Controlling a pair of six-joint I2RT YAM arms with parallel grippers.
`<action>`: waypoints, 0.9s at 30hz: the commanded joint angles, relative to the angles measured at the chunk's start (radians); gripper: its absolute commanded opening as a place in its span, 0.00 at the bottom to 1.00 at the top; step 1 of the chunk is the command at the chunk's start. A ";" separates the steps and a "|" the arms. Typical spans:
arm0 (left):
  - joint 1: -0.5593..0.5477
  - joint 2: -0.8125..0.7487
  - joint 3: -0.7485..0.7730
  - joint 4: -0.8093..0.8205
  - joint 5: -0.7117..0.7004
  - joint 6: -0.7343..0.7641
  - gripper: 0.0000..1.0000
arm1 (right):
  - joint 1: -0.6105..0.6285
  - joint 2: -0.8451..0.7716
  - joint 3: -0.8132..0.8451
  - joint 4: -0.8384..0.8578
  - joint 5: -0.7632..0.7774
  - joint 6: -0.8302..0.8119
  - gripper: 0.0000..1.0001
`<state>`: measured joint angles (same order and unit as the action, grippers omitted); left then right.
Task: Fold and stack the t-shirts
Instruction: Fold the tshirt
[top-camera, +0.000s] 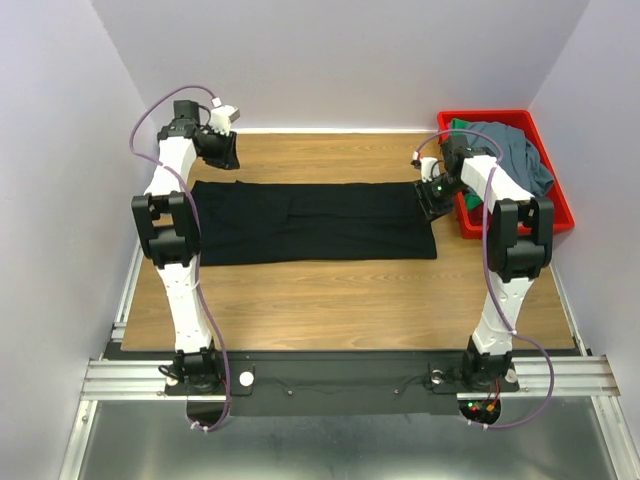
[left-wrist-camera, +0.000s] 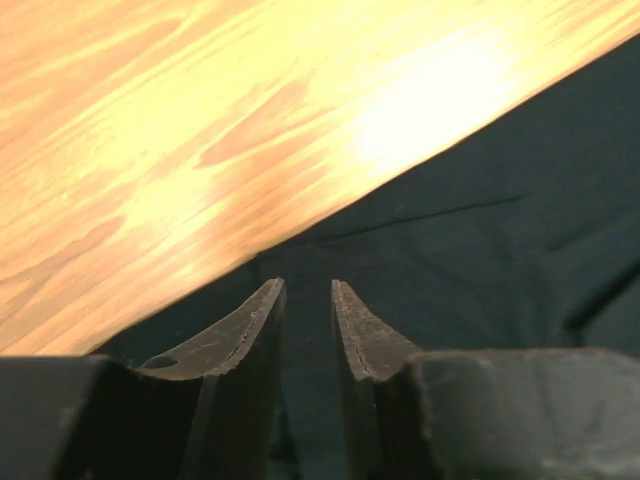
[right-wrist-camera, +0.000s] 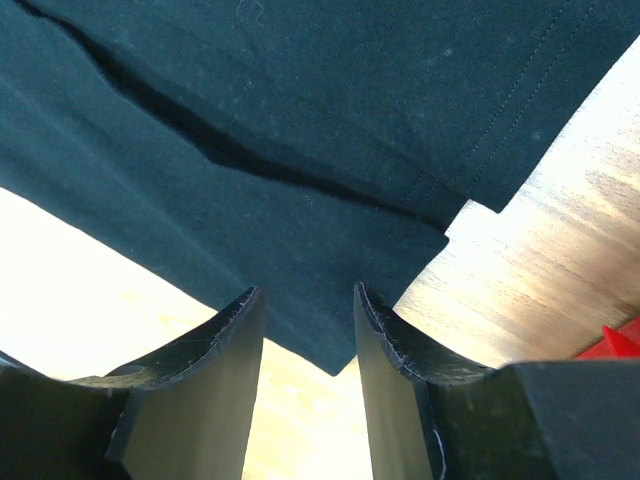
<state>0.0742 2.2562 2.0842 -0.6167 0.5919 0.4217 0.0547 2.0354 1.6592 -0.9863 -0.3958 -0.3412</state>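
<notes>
The large black t-shirt (top-camera: 310, 222) lies flat on the wooden table as a long folded band. My left gripper (top-camera: 225, 155) hovers at the shirt's far left corner. In the left wrist view its jaws (left-wrist-camera: 308, 285) stand a narrow gap apart over the black cloth (left-wrist-camera: 480, 250), holding nothing. My right gripper (top-camera: 430, 195) is at the shirt's far right corner. It is open (right-wrist-camera: 308, 292), and a corner of the black cloth (right-wrist-camera: 300, 100) lies between its fingertips. The slate grey-blue shirt (top-camera: 515, 150) and a bit of the green shirt (top-camera: 458, 127) lie crumpled in the bin.
The red plastic bin (top-camera: 560, 215) stands at the table's far right, just beside my right arm; its corner shows in the right wrist view (right-wrist-camera: 620, 340). Bare wood table (top-camera: 330, 300) lies between the shirt and the arm bases. White walls enclose the table.
</notes>
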 joint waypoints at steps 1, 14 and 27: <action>-0.014 0.034 0.022 -0.055 -0.087 0.095 0.34 | 0.008 -0.010 0.001 0.014 0.002 -0.002 0.47; 0.010 0.127 0.073 -0.049 -0.095 0.106 0.39 | 0.007 -0.009 -0.007 0.012 0.014 -0.004 0.47; 0.009 0.190 0.149 -0.051 -0.040 0.068 0.41 | 0.008 0.002 -0.009 0.012 0.018 -0.004 0.47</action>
<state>0.0803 2.4290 2.1815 -0.6544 0.5076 0.5041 0.0547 2.0354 1.6531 -0.9867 -0.3855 -0.3416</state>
